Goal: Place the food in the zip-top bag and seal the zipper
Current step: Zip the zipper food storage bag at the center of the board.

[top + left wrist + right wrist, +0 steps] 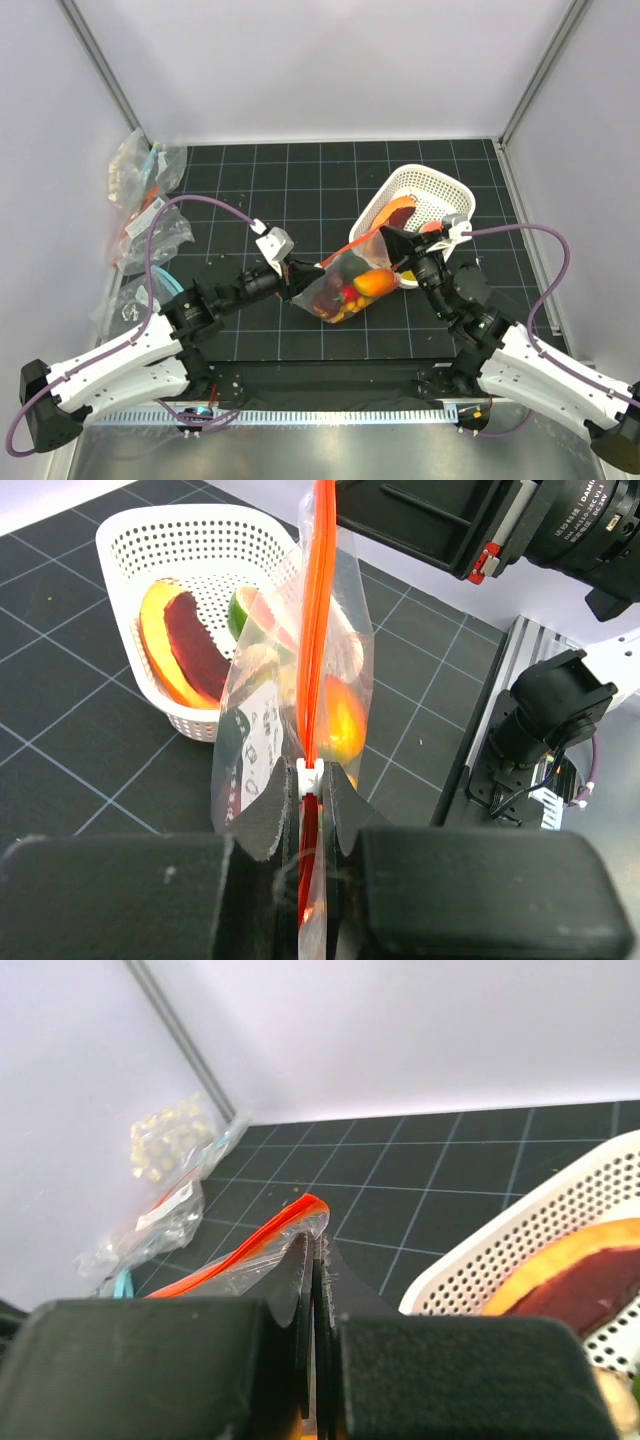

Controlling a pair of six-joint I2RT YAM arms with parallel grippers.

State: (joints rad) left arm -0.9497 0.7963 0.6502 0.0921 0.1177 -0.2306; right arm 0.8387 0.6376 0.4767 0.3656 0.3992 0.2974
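Two end effectors gripping one bag [343,285] — left end effector [312,815] clamped on zipper [319,630] beside slider [312,774], right end effector [315,1260] clamped on opposite corner, food [373,282] inside, basket [445,188] behind.

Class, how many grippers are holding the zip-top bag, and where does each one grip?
2. The left gripper pinches the zipper at its white slider; the right gripper pinches the zip-top bag at the zipper's other end, near the white basket.

The left arm [150,345] reaches from 7 o'clock toward centre, its left gripper [297,280] pinched onto the zipper [318,630]. The right arm [520,360] comes in from 5 o'clock, its right gripper [390,243] clamped on the zip-top bag [340,270].
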